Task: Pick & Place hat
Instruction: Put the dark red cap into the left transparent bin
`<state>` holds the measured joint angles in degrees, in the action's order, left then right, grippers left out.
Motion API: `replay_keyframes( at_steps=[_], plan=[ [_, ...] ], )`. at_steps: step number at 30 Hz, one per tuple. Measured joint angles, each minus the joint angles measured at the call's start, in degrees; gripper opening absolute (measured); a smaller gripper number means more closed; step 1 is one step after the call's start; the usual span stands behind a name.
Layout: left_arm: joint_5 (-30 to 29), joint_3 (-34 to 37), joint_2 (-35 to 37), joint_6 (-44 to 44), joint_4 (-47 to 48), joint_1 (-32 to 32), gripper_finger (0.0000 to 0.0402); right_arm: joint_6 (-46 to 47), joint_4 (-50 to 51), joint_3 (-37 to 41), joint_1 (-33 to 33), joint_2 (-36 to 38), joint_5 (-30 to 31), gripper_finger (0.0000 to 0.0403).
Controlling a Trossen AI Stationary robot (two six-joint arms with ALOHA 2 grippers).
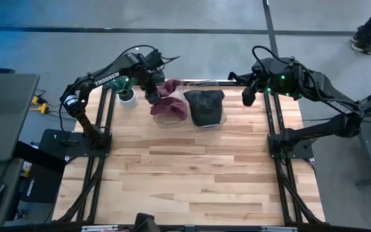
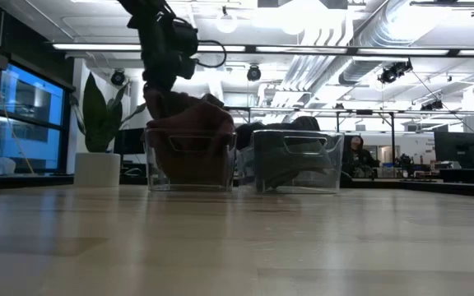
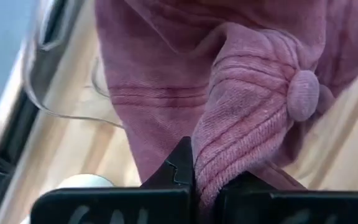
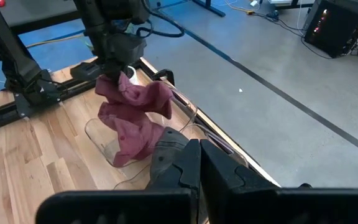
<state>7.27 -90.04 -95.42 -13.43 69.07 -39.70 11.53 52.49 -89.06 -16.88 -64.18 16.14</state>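
While the left gripper [image 1: 153, 95] holds the pink hat [image 1: 170, 100], the hat hangs partly inside the clear bin [image 1: 170, 120].

Looking from the table's near edge toward its far edge, you see bare wood first, then two clear bins side by side. Your left gripper is clamped tight on a fold of the pink hat's fabric near its crown button; the hat drapes downward from the fingers, its lower part touching that left-hand bin's interior. The dark hat [image 1: 205, 105] fills the neighbouring bin [image 1: 206, 122]. The left arm is directly above the load; judge any lift or release as vertical. The right gripper [image 1: 248, 95] waits closed and empty beside the right bin.
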Motion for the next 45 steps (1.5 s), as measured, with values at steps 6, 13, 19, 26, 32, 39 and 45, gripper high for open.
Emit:
replay_keyframes(
  at_steps=[6,13,19,26,32,39,45],
  plan=[
    [2.26,0.0,0.0,0.64,2.08,1.17,0.0,0.0,-0.02,0.0,0.0,0.0,0.0,0.0],
    [2.8,0.0,0.0,1.28,7.3,1.62,0.0,0.0,-0.51,0.0,0.0,0.0,0.0,0.0],
    [3.06,0.01,0.13,3.49,9.28,3.21,0.0,0.0,-0.5,0.0,0.0,0.0,0.0,0.0],
    [-6.41,0.04,1.66,3.82,5.04,7.04,0.0,-0.99,-0.5,0.0,0.0,0.0,0.0,0.0],
    [-20.3,0.03,3.77,2.63,1.06,7.93,0.0,-1.49,-0.5,0.0,0.0,0.0,0.0,0.0],
    [-25.64,-3.63,5.18,-0.1,-0.32,7.85,0.0,-2.25,-0.49,0.0,0.0,0.0,-0.13,0.0],
    [-20.26,-5.38,5.1,-5.41,0.25,7.9,0.0,-3.16,-0.48,0.0,0.0,0.0,-0.17,0.0]
  ],
)
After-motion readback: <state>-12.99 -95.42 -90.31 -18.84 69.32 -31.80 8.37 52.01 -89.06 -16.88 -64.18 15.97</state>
